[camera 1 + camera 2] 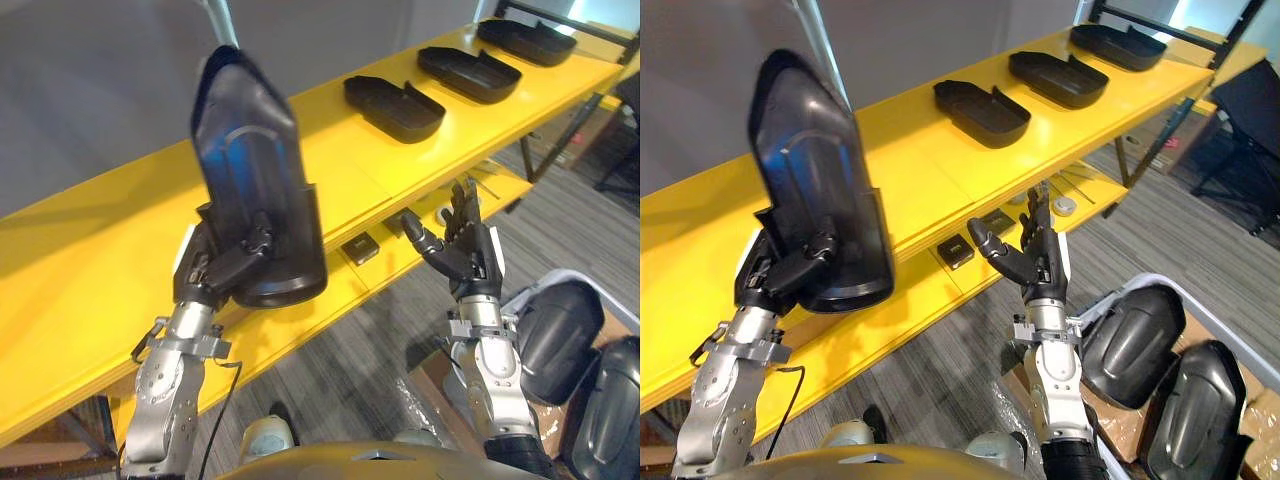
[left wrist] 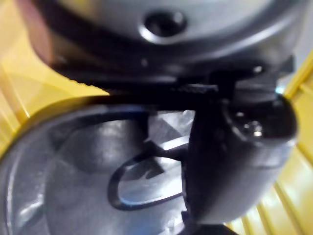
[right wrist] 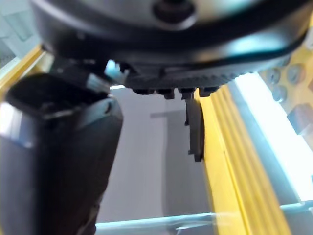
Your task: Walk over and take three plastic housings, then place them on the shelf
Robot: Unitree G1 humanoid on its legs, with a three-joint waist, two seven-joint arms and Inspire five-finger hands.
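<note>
your left hand [image 1: 215,268], fingers curled round the plastic housing [image 1: 250,150], holds it upright before the yellow shelf [image 1: 90,250]; your right hand [image 1: 470,250] is empty, fingers straight.

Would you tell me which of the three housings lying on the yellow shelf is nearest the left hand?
The first housing, closest to the left hand and its held housing; the middle housing and the far housing lie beyond it.
</note>
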